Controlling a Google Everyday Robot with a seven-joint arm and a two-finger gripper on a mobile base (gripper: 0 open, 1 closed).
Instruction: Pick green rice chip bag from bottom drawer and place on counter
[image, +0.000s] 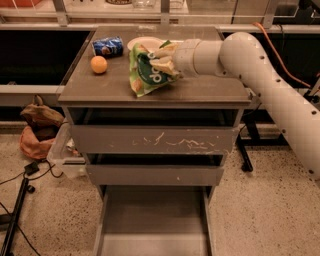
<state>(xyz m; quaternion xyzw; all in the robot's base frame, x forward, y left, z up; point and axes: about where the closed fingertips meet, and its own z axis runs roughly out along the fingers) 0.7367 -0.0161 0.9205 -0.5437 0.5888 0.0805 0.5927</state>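
The green rice chip bag (146, 72) rests with its lower edge on the counter (200, 90), near the middle. My gripper (161, 59) comes in from the right on a white arm and is shut on the bag's upper part. The bottom drawer (152, 220) is pulled open below the cabinet and shows a bare grey floor.
A blue crushed can (108, 46), an orange (99, 64) and a white bowl (142, 43) sit on the counter's back left. A brown bag (37, 127) and a clear bin (65, 155) lie on the floor at the left. Cables run along the floor at lower left.
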